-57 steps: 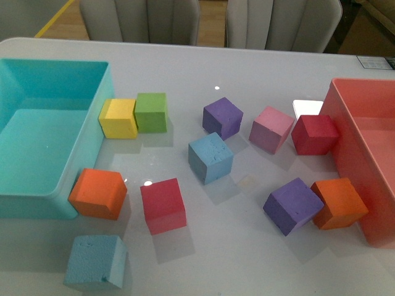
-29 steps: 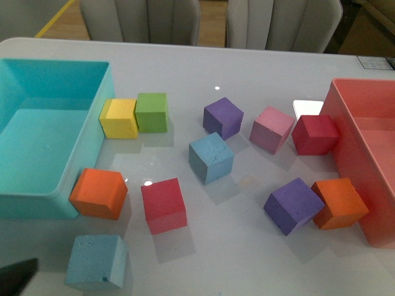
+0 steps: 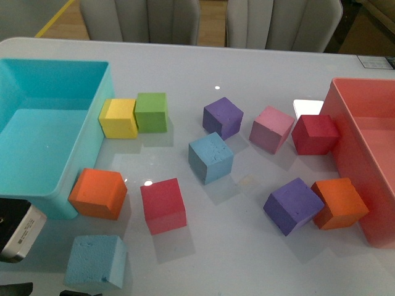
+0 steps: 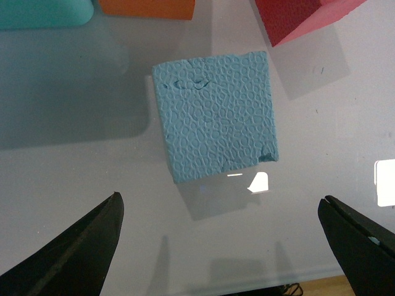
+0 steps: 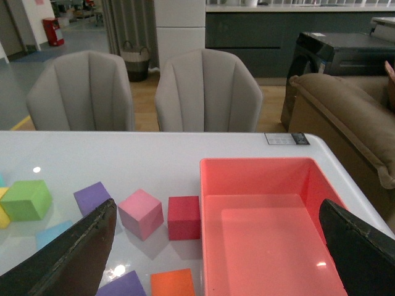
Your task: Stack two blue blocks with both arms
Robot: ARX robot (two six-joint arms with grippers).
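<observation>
Near the front corner of the big turquoise plastic bin (image 3: 92,139), on the glossy white table (image 3: 259,80): one light sky-blue pitted foam cube (image 3: 95,260) (image 4: 215,114), clear of the bin wall and just in front of the orange foam cube (image 3: 97,193) touching that wall. Just in front of it, the left gripper (image 4: 220,200), black fingers spread wide to either side, touching nothing. Just beside, further from the bin, a red foam cube (image 3: 163,205).

Well to the right of the bin, about mid-table and close in front of a purple cube: the second sky-blue foam cube (image 3: 210,158) (image 5: 52,234).

Across the table from the bin, a salmon-red plastic bin (image 3: 345,123) (image 5: 259,165). High above the table facing it, the right gripper (image 5: 217,206), fingers likewise spread wide and holding nothing.

In front of the turquoise bin's near wall, the black left arm (image 3: 7,216) with a white sticker (image 3: 24,231), print too small to read. At the table corner farthest from the bin, a small printed card (image 3: 375,61) (image 5: 287,139), writing illegible.
</observation>
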